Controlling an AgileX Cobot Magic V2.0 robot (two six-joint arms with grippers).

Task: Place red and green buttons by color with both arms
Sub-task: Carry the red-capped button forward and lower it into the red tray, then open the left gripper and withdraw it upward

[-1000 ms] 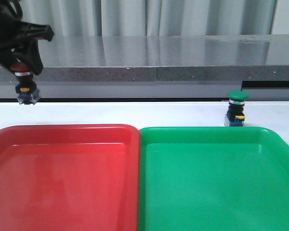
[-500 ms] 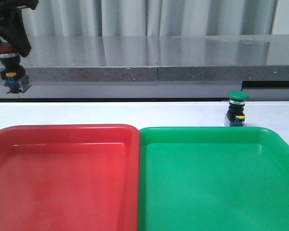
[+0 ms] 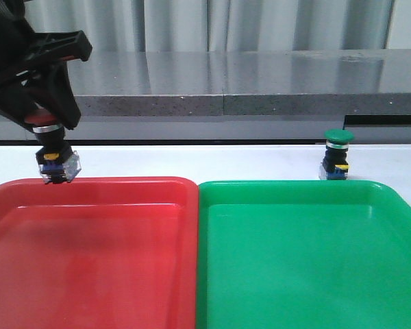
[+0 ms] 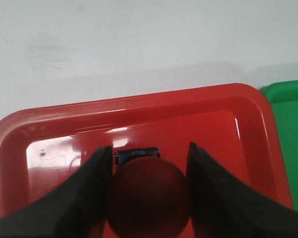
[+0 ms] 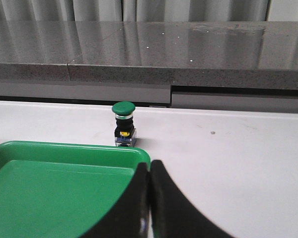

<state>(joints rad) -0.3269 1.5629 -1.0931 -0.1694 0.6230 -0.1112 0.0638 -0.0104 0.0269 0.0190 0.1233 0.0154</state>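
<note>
My left gripper [image 3: 51,130] is shut on the red button [image 3: 55,156] and holds it in the air over the far left part of the red tray [image 3: 123,205]. In the left wrist view the dark red cap [image 4: 149,196] sits between the two fingers [image 4: 84,198] above the red tray [image 4: 198,119]. The green button [image 3: 338,155] stands upright on the white table just behind the green tray [image 3: 308,233]. In the right wrist view the green button [image 5: 123,124] stands beyond the tray's far rim [image 5: 64,146]. My right gripper [image 5: 149,171] is shut and empty, near the tray's corner.
The red and green trays lie side by side at the table's front, touching at the middle. A grey stone ledge [image 3: 260,103] runs along the back of the white table [image 3: 226,161], with curtains behind it.
My left gripper has swung nearer and to the right with the red button, from the far left edge to over the red tray's far rim. The green button has not moved.
</note>
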